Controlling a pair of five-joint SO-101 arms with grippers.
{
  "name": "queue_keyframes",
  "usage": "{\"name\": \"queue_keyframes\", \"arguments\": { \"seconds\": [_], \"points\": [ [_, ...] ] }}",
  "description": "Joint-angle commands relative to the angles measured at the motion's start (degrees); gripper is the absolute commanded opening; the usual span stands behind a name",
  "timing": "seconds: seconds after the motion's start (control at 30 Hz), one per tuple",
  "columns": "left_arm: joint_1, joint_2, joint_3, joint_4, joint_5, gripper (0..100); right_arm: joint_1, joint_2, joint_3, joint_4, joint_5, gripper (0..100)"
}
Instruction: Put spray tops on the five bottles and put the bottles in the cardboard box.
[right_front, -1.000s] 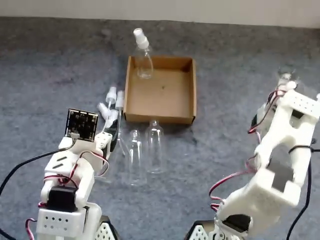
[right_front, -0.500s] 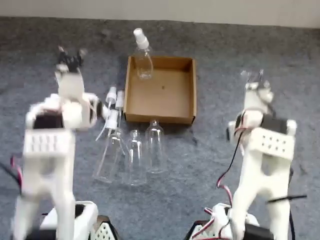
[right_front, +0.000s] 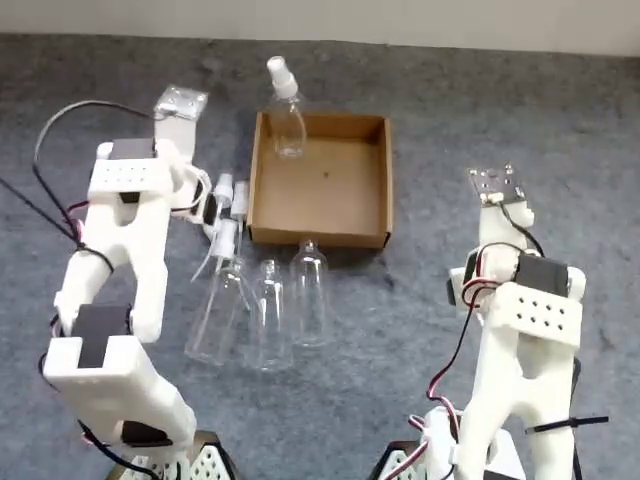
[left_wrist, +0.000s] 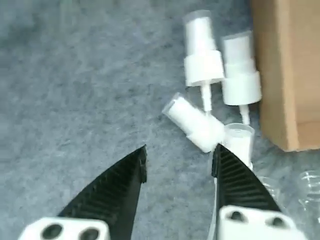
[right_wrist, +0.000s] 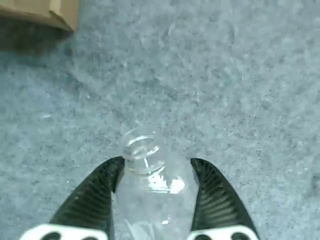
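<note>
Left pincer is wide open, hovering over the 4 loose spray tops, which lie on the tabletop just at 9 o'clock of the cardboard box. Right pincer is clamped on an uncapped bottle at 3 o'clock of the box, well apart from it. Step in hand, as I read it: grab 1 top. Take the outer of the 2 beside the box wall. Close on its collar, not the thin tube, and keep your far jaw off its neighbour. Those 2 lie parallel, long axis 12–6, heads to 12, tubes to 6. A 3rd lies slanted below them. The held bottle's axis runs along the pincer, open neck away from the wrist. I can't tell how upright it is. 3 bare bottles lie at 6 o'clock of the box, necks toward it. 1 capped bottle lies in the box's 11 o'clock corner, head to 12.
</note>
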Motion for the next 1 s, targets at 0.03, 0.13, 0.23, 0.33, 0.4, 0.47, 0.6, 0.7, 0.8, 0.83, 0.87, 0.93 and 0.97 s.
{"name": "queue_keyframes", "arguments": {
  "seconds": [0.03, 0.13, 0.23, 0.33, 0.4, 0.47, 0.6, 0.7, 0.8, 0.83, 0.87, 0.93, 0.97],
  "points": [
    [2.86, -0.22, -2.51, 0.26, -2.02, 17, -0.66, -2.07, -0.22, -1.27, 0.62, 0.3],
    [2.86, -0.13, -2.51, 0.26, -2.20, 17, -0.66, -2.07, -0.22, -1.27, 0.62, 0.3],
    [3.56, 0.22, -2.42, 0.18, -2.73, 17, -0.66, -1.98, -0.22, -1.27, 0.62, 0.3],
    [5.23, 0.13, 0.75, -0.18, -4.13, 17, -0.66, -1.98, -0.22, -1.27, 0.62, 0.3],
    [6.11, 0.13, 1.80, -0.35, -4.13, 17, -0.66, -1.98, -0.22, -1.27, 0.62, 0.3],
    [6.11, 0.22, 2.59, -1.76, -3.96, 17, -0.66, -1.98, -0.22, -1.27, 0.62, 0.3],
    [5.85, 0.22, 5.58, -4.57, -4.13, 17, -0.66, -2.24, -0.13, -1.10, 0.62, 0.3],
    [5.85, 0.22, 8.40, -6.42, -4.22, 17, -0.66, -2.24, -0.13, -1.10, 0.62, 0.3],
    [5.14, 0.22, 10.51, -7.91, -4.31, 17, -0.66, -2.24, -0.13, -0.84, 0.62, 0.3],
    [4.35, 0.04, 10.68, -7.91, -4.31, 16, -0.57, -2.24, -0.13, -0.84, 0.62, 0.3],
    [3.38, -0.22, 10.68, -7.91, -4.31, 15, -0.57, -2.24, -0.13, -0.84, 0.62, 0.3],
    [1.19, -0.31, 10.59, -7.91, -4.40, 12, -0.57, -2.24, -0.13, -0.84, 0.62, 0.3],
    [0.22, -0.40, 10.42, -7.91, -4.57, 11, -0.57, -2.24, -0.13, -0.84, 0.62, 0.3]
  ]
}}
